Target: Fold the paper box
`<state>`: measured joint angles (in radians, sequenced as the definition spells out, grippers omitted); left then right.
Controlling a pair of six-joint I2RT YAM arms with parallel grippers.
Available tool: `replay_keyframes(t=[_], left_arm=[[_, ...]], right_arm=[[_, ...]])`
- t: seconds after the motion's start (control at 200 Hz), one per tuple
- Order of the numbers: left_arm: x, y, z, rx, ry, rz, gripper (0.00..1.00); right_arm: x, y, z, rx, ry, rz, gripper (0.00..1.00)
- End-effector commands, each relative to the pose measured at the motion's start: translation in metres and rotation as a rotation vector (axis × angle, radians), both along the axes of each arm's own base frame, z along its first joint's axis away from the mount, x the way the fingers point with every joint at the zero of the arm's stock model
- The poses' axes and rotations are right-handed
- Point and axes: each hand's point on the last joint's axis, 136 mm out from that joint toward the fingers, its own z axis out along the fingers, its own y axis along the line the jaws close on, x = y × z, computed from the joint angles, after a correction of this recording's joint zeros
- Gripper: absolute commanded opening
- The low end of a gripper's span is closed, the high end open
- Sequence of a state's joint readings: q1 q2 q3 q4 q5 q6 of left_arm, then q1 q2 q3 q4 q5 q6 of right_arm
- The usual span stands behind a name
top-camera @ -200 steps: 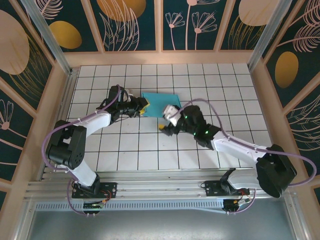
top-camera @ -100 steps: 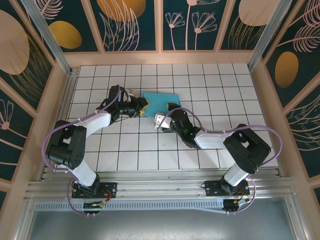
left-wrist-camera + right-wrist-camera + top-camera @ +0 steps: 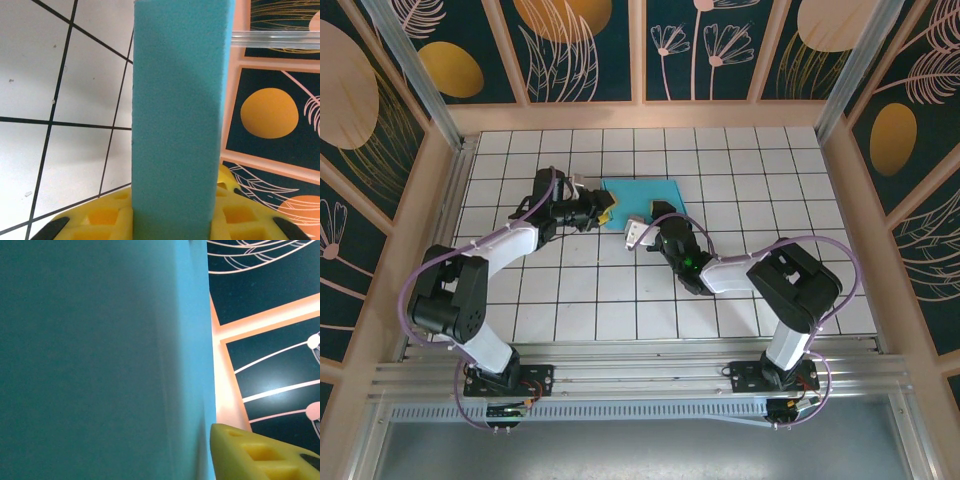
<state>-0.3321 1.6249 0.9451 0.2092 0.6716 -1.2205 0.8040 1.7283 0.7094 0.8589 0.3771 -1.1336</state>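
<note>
Paper box (image 3: 645, 198): left gripper (image 3: 604, 213) clamped on its left edge; right gripper (image 3: 648, 224) newly arrived at near edge, grip indeterminate; left gripper's release probably imminent.

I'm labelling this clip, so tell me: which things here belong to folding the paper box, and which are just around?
Job: paper box; left gripper, clamped on its edge; right gripper, at its near side.
Just there: tiled table; patterned wall panels.

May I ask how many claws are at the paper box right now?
2. The left claw pinches the paper box at its left edge. The right claw is at its near edge, and I cannot tell whether it grips.
</note>
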Motion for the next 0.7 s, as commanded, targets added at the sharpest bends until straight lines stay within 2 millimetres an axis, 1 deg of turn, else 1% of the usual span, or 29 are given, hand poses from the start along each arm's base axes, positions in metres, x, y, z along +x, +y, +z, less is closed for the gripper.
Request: replay_keyframes(t=[0.0, 0.085, 0.165, 0.32, 0.375, 0.38, 0.39, 0.415, 0.501, 0.611, 0.696], left_arm=[[-0.014, -0.002, 0.003, -0.067, 0.158, 0.024, 0.27], [-0.014, -0.002, 0.006, -0.072, 0.151, 0.025, 0.30], [-0.013, -0.002, 0.014, -0.082, 0.132, 0.028, 0.35], [-0.009, 0.002, 0.035, -0.081, 0.076, 0.050, 0.47], [-0.010, 0.007, 0.036, -0.058, 0.065, 0.064, 0.50], [-0.008, 0.006, 0.042, -0.061, 0.051, 0.065, 0.50], [-0.005, 0.007, 0.047, -0.060, 0.037, 0.069, 0.51], [-0.004, 0.010, 0.052, -0.053, 0.022, 0.077, 0.51], [-0.001, 0.023, 0.067, -0.027, -0.023, 0.120, 0.52], [0.001, 0.049, 0.090, -0.009, -0.098, 0.201, 0.55], [0.001, 0.072, 0.118, 0.028, -0.214, 0.256, 0.59]], right_arm=[[0.006, -0.005, 0.022, 0.064, -0.064, -0.033, 0.46], [0.004, -0.003, 0.022, 0.067, -0.047, -0.025, 0.41], [0.003, -0.004, 0.023, 0.076, -0.030, -0.022, 0.38], [-0.002, -0.006, 0.030, 0.098, 0.001, -0.017, 0.36], [-0.004, -0.008, 0.030, 0.106, 0.028, -0.011, 0.36], [-0.004, -0.008, 0.030, 0.106, 0.032, -0.011, 0.36], [-0.005, -0.008, 0.030, 0.107, 0.039, -0.009, 0.36], [-0.006, -0.009, 0.030, 0.107, 0.057, -0.006, 0.35], [-0.011, -0.013, 0.026, 0.107, 0.139, 0.009, 0.33], [-0.021, -0.019, 0.022, 0.077, 0.228, 0.031, 0.32], [-0.031, -0.023, 0.022, 0.038, 0.318, 0.063, 0.30]])
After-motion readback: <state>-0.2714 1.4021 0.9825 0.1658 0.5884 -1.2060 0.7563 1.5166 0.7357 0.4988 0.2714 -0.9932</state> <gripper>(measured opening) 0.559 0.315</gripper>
